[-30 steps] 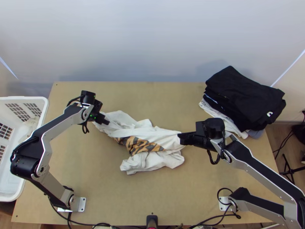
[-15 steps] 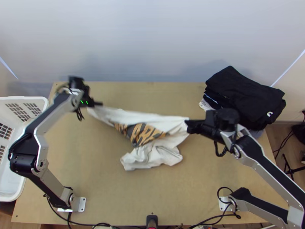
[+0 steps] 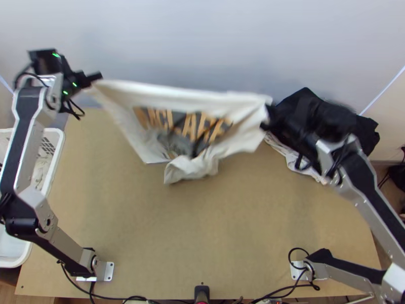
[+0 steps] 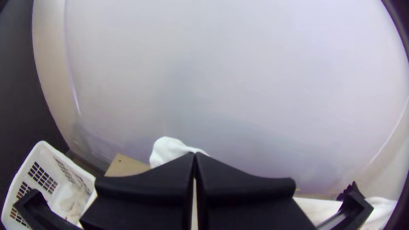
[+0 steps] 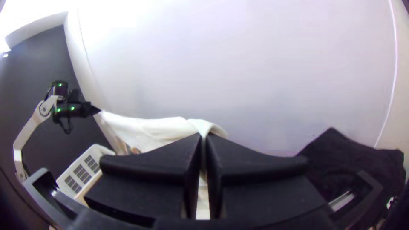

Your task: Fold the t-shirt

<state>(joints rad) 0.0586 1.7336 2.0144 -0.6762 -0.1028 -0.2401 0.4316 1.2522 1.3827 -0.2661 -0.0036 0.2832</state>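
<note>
Grips an upper corner of the white t-shirt [image 3: 243, 104] in the left pincer [image 3: 96, 78], closed down to a hairline at the tips in the left wrist view, with cloth rising just behind. Clamps the opposite upper corner in the right pincer [image 3: 269, 114], closed to a narrow slit in the right wrist view, with pale cloth pinched in the gap and draped over the tips. Spans the space between the 2 pincers over the far part of the worktop [image 3: 243, 238], stretched along the upper edge, slack and bunched lower down. Possibly brushes the worktop at the bunched end, hard to judge from above.

Displays, in the top view, a dark print [image 3: 190, 144] with orange lettering across the middle of the t-shirt, plus a pile of black clothes [image 3: 367, 130] at the right, with white cloth [image 3: 293, 158] lower in the stack. Takes in, from the left wrist, a corner of the worktop near the white basket [image 3: 58, 147], with pale cloth inside. Catches, from the right wrist, the left pincer side-on at the far end of the taut cloth, above the basket.
</note>
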